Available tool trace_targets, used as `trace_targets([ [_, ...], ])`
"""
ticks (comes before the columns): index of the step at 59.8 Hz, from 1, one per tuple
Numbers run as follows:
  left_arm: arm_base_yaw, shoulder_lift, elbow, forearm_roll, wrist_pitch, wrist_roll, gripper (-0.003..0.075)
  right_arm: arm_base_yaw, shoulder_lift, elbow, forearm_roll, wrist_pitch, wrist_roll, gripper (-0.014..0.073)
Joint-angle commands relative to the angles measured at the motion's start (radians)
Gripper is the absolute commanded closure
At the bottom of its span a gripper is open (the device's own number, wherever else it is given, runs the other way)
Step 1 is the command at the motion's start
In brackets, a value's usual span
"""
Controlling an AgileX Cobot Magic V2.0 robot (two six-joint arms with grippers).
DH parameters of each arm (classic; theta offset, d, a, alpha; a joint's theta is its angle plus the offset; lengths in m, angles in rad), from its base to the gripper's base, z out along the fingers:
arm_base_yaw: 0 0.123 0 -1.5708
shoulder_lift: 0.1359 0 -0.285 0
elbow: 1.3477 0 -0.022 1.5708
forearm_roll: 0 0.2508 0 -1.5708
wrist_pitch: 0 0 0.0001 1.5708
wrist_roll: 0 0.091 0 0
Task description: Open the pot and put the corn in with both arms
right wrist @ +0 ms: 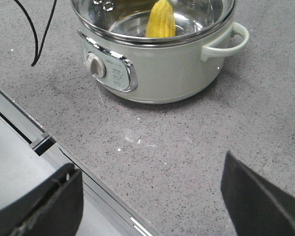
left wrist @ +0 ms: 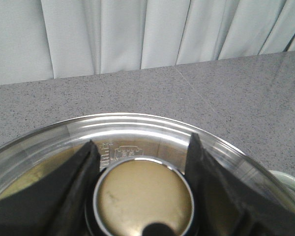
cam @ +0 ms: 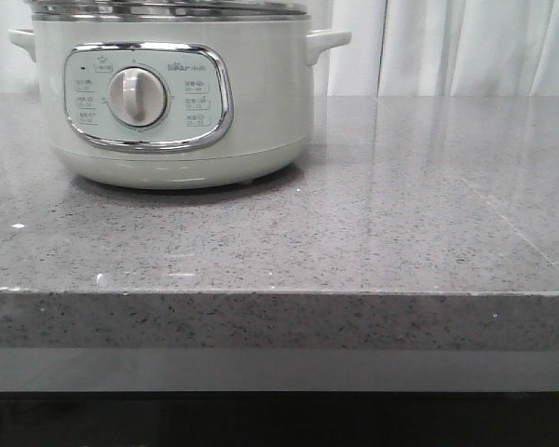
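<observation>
Corn (right wrist: 161,19) stands upright inside the pot (cam: 172,93) on the grey speckled tabletop (cam: 373,233). Left claw (left wrist: 143,162) — fingers flanking the glass lid's (left wrist: 137,130) round knob (left wrist: 144,196), grip on it uncertain. Right claw (right wrist: 152,196) — spread wide, holding nothing, above the tabletop near its front edge.

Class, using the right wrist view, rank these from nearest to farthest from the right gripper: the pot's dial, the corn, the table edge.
1. Table edge, beside the right gripper.
2. Dial, on the pot's facing wall.
3. Corn, inside the pot.
</observation>
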Motion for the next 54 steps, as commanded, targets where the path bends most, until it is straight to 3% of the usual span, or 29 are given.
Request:
trace_targets([
  [1, -0.007, -0.052, -0.046, -0.001, -0.116, -0.005, 0.0499, -0.004, -0.009, -0.025, -0.002, -0.064, -0.007, 0.0001],
  [11, -0.01, -0.052, -0.046, -0.001, -0.11, -0.005, 0.0493, -0.004, -0.009, -0.025, -0.002, -0.065, -0.007, 0.0001],
  [23, -0.01, -0.048, -0.046, -0.001, -0.133, -0.005, 0.0412, -0.004, -0.009, -0.025, -0.002, -0.064, -0.007, 0.0001],
  [45, -0.01, -0.026, -0.046, -0.001, -0.152, -0.005, 0.0411, -0.004, -0.009, -0.025, -0.001, -0.063, -0.006, 0.0001],
  [54, -0.01, -0.026, -0.046, -0.001, -0.153, -0.005, 0.0288, -0.004, -0.009, -0.025, -0.001, -0.063, -0.006, 0.0001],
])
